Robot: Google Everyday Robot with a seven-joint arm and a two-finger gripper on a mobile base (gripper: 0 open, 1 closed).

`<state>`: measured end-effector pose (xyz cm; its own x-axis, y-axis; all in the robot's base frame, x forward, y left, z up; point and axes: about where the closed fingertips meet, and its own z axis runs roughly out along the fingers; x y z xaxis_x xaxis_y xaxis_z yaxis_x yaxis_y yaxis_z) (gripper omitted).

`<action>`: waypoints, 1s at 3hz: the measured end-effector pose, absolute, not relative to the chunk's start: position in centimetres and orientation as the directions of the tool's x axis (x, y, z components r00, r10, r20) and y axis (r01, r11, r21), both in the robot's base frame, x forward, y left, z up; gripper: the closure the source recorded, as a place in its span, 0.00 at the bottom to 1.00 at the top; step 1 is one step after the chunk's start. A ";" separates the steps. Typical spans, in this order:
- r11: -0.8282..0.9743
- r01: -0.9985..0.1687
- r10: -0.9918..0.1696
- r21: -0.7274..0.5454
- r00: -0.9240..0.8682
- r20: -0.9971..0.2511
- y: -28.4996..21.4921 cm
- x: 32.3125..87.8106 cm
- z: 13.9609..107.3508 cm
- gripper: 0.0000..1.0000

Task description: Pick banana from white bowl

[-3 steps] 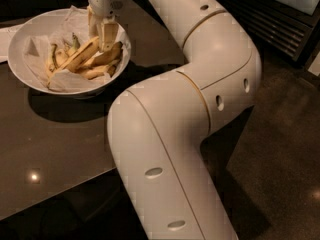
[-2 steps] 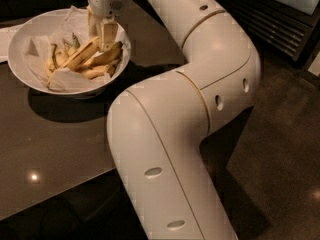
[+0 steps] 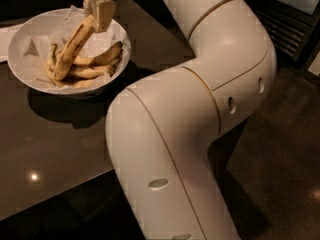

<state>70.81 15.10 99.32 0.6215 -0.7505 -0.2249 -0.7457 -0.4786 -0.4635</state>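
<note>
The white bowl (image 3: pixel 27 71) stands at the back left of the dark table, lined with crinkled white paper. My gripper (image 3: pixel 96 19) hangs over the bowl's right half, shut on the upper end of the banana (image 3: pixel 72 48). The banana is long, yellow with brown streaks, and slopes down to the left, its lower end near the bunch. Shorter yellow bananas (image 3: pixel 95 66) lie in the bowl under it. My white arm fills the middle and right of the view.
The dark glossy table (image 3: pixel 55 144) runs to a front edge at lower left. A white sheet (image 3: pixel 6 36) lies at the far left by the bowl. A dark slatted unit (image 3: pixel 287 19) stands at the right on the floor.
The gripper has risen and the long banana has come up with it, its upper end lifted off the bunch and tilted steeply. The bowl has not moved.
</note>
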 end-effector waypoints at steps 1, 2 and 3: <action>-0.449 -0.735 -0.758 -0.508 0.614 -0.219 14.9 70.6 101.8 1.00; -0.448 -0.735 -0.758 -0.509 0.614 -0.219 14.9 70.6 101.9 1.00; -0.439 -0.729 -0.766 -0.525 0.609 -0.206 15.0 70.9 102.5 1.00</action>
<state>70.87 15.00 102.48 0.6090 -0.7660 -0.2057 -0.7294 -0.4390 -0.5246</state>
